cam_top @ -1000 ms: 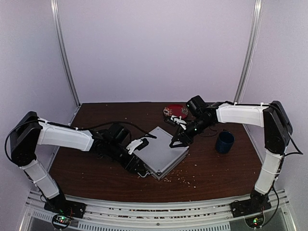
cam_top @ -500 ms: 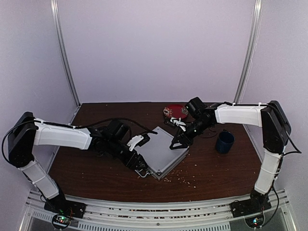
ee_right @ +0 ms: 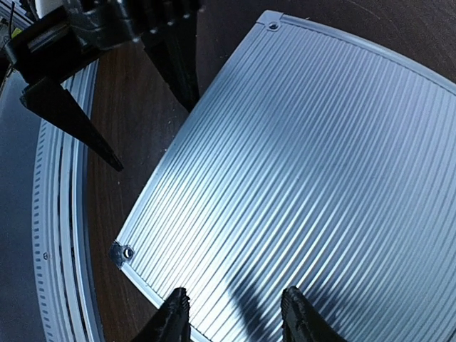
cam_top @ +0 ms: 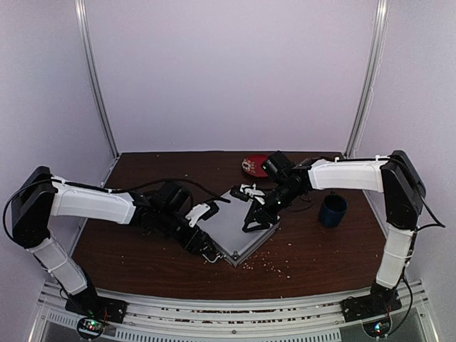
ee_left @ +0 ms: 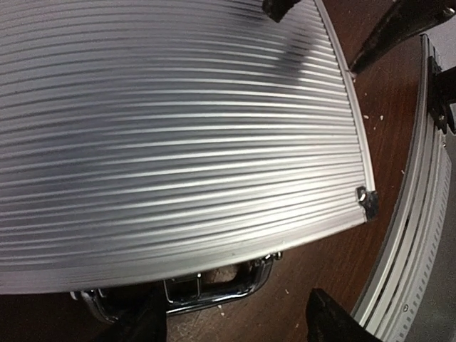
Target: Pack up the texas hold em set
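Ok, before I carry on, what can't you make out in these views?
- Contents of the case: hidden by its shut lid in every view.
- Chrome handle: left wrist view, half under the lid edge; whether anything is fastened is unclear.
- Right tool: right wrist view, fingertips in view just above the bottom edge; contact with the lid is unclear.
- Red plate: top view, partly behind the right arm.

Left arm [cam_top: 92, 203] and right arm [cam_top: 349, 171], both white-shelled with black joints, loose black cables, pointed black pincer fingers [ee_right: 173, 320].
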Controlling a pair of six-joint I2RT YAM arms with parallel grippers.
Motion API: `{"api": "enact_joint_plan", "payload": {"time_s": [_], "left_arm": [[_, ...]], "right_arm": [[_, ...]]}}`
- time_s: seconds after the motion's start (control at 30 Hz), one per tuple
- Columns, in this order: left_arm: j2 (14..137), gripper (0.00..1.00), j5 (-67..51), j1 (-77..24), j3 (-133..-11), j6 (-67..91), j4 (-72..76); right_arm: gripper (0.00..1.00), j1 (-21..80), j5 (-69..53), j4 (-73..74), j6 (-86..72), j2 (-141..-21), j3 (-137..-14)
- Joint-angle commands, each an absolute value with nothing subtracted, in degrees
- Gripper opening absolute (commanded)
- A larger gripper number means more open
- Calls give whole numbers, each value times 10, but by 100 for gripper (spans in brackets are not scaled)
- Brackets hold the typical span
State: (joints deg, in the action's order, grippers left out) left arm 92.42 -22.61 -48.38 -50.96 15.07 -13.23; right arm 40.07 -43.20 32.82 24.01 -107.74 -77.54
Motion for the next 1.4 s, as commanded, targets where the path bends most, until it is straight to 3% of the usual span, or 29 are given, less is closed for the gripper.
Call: {"api": "enact_joint_plan", "payload": {"time_s": [0.0,0.33,0.8,1.37], "left_arm": [[964,69,-225,-485,-512,136,-102],[1009,67,-262,-485,-528,118,-97],[962,59,-287,-485,-529,111,-103],[950,58,-285,-485,-530,119,-93]], "right_arm": [[43,414,-414,338,240,-1108,-790],[42,420,-401,348,242,-1140,-796],[42,432,-398,362,249,-1160,-808],[42,434,-393,366,252,-1159,-809]]}}
